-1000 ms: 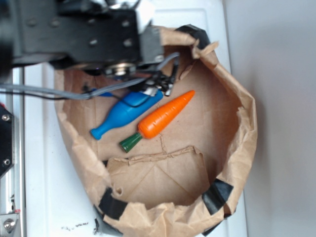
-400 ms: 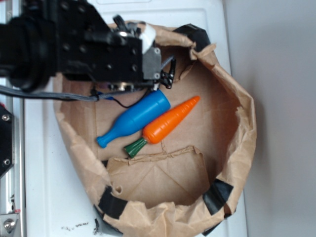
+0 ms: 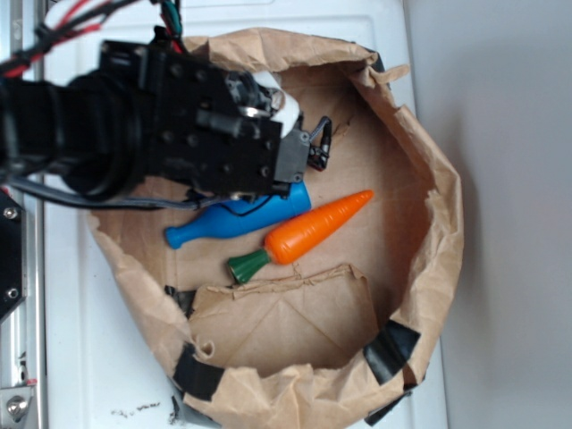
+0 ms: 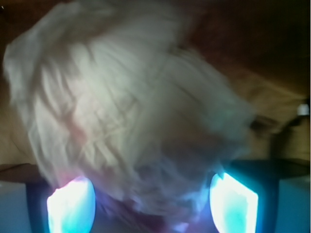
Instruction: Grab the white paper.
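The white paper [image 4: 131, 107], a crumpled off-white wad, fills most of the wrist view and looks blurred. Its lower part lies between the two glowing fingers [image 4: 70, 206] of my gripper [image 4: 151, 187], which stand wide apart, so the gripper is open around it. In the exterior view the black arm covers the paper. The gripper [image 3: 317, 147] reaches into the upper middle of the brown paper bag [image 3: 429, 214].
Inside the bag a blue bottle [image 3: 237, 219] lies partly under the arm, with an orange carrot [image 3: 313, 231] just to its right. A folded flap of the bag [image 3: 286, 317] lies near the front. The bag sits on a white surface [image 3: 80, 340].
The arm has moved down and to the right over the bag. The bottle and carrot have shifted and turned a little, and the bag's rim has changed shape.
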